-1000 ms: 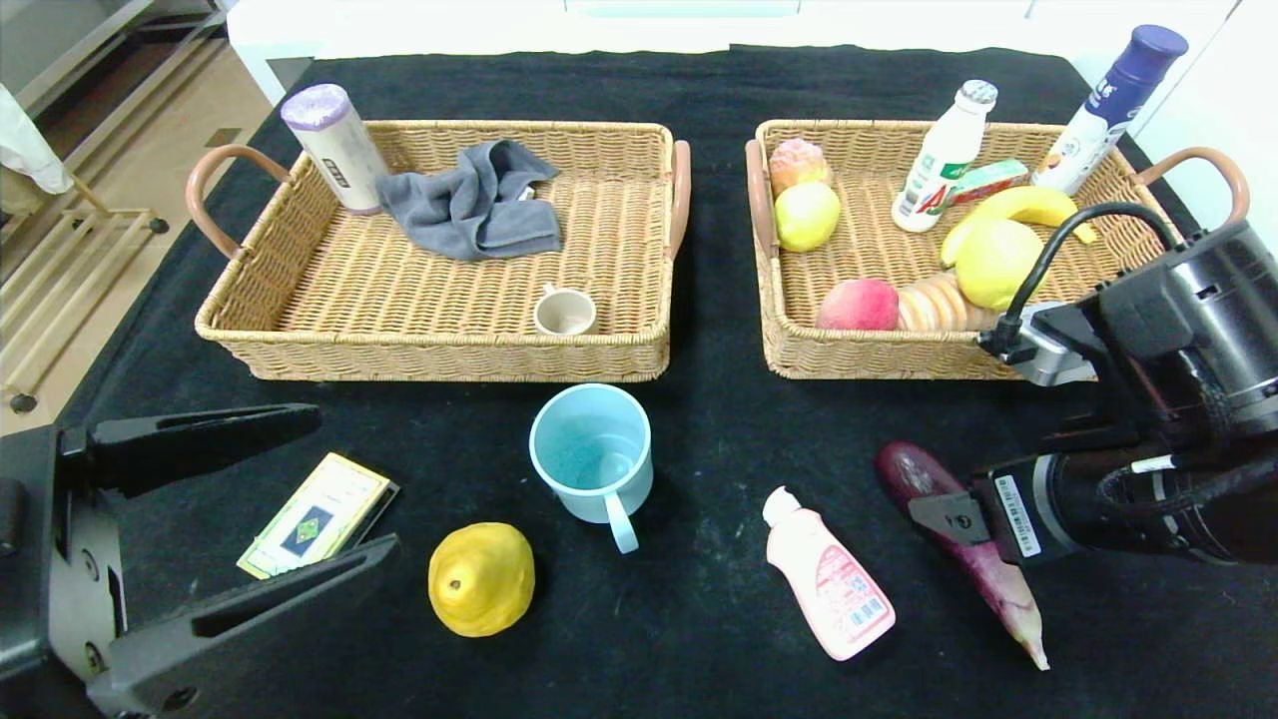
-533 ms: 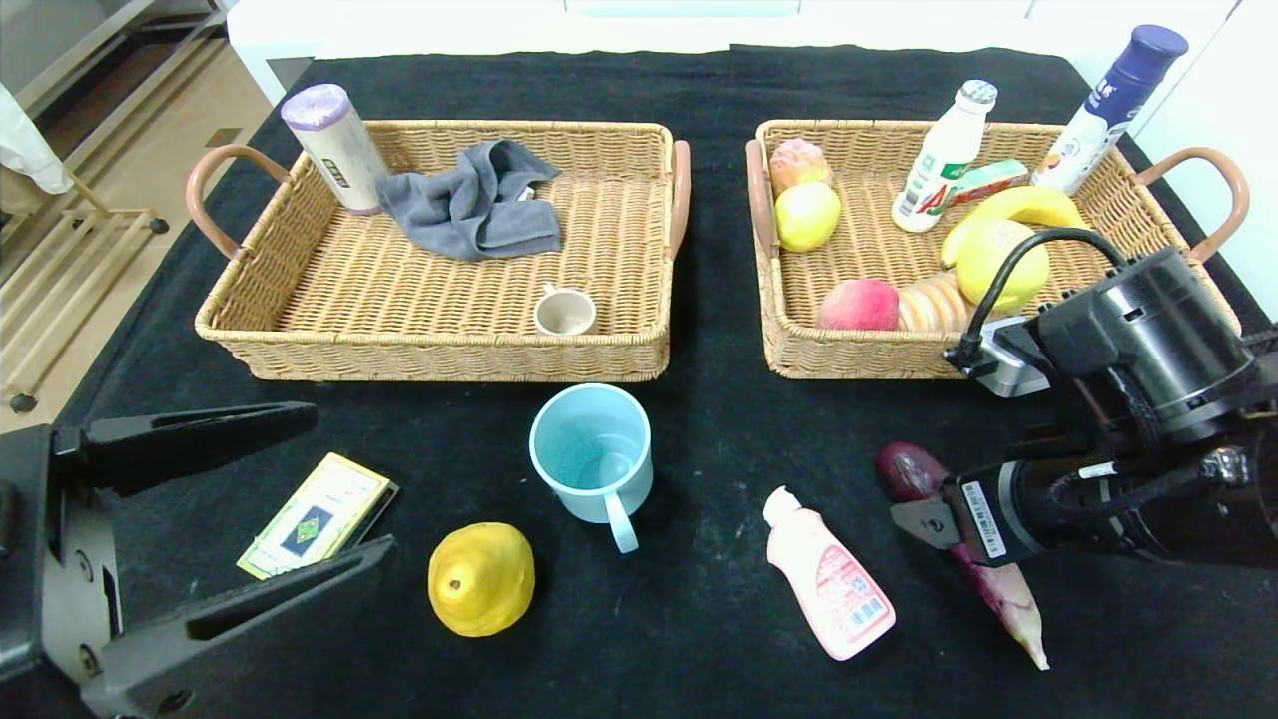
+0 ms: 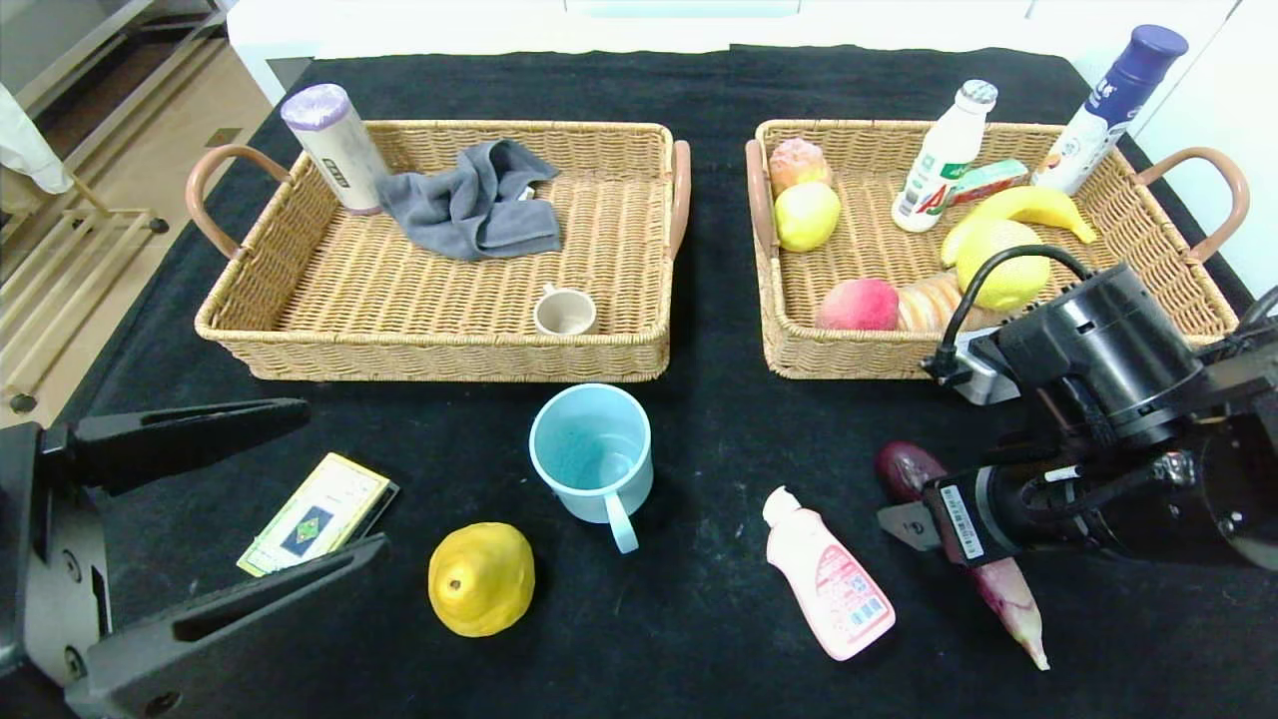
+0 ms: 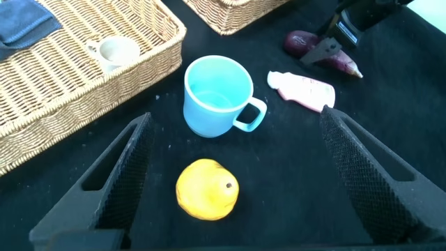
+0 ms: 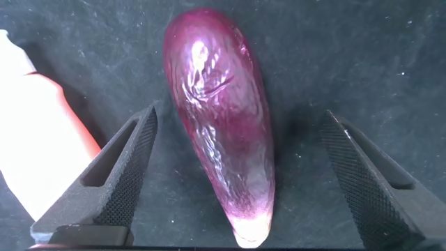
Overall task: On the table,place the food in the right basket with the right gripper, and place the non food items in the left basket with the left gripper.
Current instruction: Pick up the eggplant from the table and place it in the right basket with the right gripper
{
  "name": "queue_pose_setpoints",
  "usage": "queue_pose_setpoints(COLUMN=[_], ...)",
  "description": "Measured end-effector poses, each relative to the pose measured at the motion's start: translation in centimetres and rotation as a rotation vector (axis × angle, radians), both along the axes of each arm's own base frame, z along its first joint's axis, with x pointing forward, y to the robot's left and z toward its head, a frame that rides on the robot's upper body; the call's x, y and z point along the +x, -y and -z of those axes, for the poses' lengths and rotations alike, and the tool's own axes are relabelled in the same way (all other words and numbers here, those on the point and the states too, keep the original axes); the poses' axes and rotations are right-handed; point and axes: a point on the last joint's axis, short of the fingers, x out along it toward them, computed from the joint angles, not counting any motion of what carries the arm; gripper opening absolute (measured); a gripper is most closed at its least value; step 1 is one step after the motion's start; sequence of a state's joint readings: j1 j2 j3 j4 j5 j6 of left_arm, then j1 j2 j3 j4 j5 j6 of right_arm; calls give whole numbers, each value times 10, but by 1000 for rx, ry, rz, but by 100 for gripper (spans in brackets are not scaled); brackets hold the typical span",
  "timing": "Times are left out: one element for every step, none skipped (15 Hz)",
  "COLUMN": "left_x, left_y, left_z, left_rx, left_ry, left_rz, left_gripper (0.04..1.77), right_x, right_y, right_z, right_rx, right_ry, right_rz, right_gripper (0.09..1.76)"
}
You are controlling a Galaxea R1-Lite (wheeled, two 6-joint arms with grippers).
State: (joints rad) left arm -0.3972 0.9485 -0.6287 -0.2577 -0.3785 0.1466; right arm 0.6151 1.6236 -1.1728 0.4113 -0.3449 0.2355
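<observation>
Head view: the right claw (image 3: 914, 521) hangs low over the glossy purple eggplant (image 3: 1008, 589), which lies on the black-clothed counter (image 3: 699, 619) near its front right corner, just beside the pink plastic bottle (image 3: 831, 586). The arm's body hides the middle of the eggplant, so the risk is a blind descent: a finger could land on the bottle and shove it, or pinch both. Compared with a second ago, the right arm has swung leftward and lower toward the eggplant, uncovering more of the right wicker basket (image 3: 1178, 300). The left claw (image 3: 215, 519), released wide, has barely shifted at the front left corner, near the flat yellow card box (image 3: 315, 514).

Left wrist view: the left claw (image 4: 237, 188) stands spread above the yellow pear-like fruit (image 4: 207, 189), with the light blue mug (image 4: 217, 95) beyond. Closing here would grasp only air.

Right wrist view: the right claw (image 5: 240, 185) is released, its textured fingers (image 5: 129, 174) straddling the eggplant (image 5: 223, 118) without touching it. The skin looks slick and tapered; in my judgement a grip near the narrow end could squirt it out, and the near finger sits close to the pink bottle (image 5: 42, 139).
</observation>
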Motion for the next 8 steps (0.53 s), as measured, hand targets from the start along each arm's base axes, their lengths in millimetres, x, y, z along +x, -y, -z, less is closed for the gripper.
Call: queue_pose_setpoints(left_x=[0, 0, 0, 0, 0, 0, 0, 0], left_y=[0, 0, 0, 0, 0, 0, 0, 0], left_z=[0, 0, 0, 0, 0, 0, 0, 0], left_rx=[0, 0, 0, 0, 0, 0, 0, 0], left_ry=[0, 0, 0, 0, 0, 0, 0, -1], left_rz=[0, 0, 0, 0, 0, 0, 0, 0], left_gripper=[172, 172, 172, 172, 172, 172, 172, 172], right_x=[0, 1, 1, 1, 2, 2, 2, 2], right_y=[0, -1, -1, -1, -1, -1, -1, -1], right_z=[1, 1, 2, 2, 3, 3, 3, 3], right_rx=[-1, -3, -5, -6, -7, -8, -8, -8], right_ry=[-2, -5, -6, -7, -8, -9, -9, -9], right_rz=[0, 0, 0, -1, -1, -1, -1, -1], right_gripper=[170, 170, 170, 170, 170, 170, 161, 143])
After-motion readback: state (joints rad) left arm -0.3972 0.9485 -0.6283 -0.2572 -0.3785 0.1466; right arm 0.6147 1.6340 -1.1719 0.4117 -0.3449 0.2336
